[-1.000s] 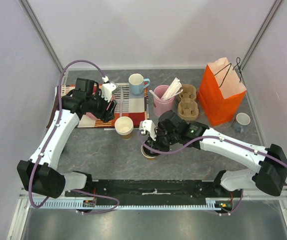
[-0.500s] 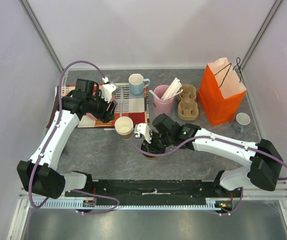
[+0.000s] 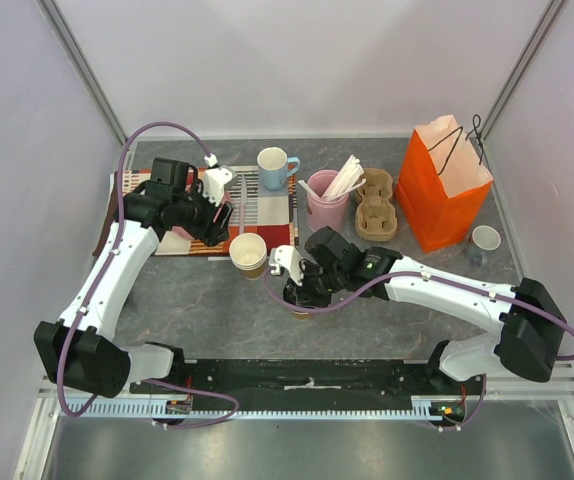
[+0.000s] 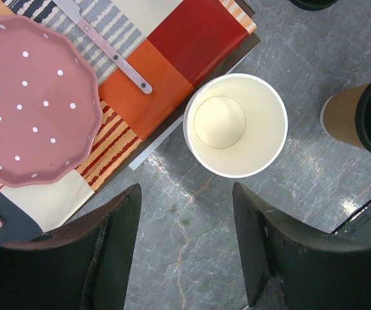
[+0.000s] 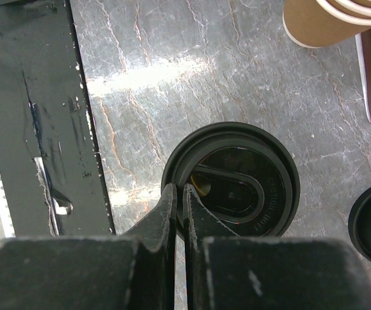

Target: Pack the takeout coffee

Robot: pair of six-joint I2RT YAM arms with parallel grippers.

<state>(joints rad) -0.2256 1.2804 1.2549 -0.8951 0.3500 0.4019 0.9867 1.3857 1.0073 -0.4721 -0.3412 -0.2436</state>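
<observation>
Grey marble worktop: takeout coffee stands upright at front centre, unpacked. Right tool has shifted left over its lid rim, fingers pressed together, gripping nothing; a grasp remains outstanding. Left tool spread wide, empty

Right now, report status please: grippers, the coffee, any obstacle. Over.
Left gripper open near stacked paper cups. Right gripper shut, tips at lid rim of takeout coffee; grip not confirmed. Coffee upright. Stacked cups near it, not touching.
</observation>
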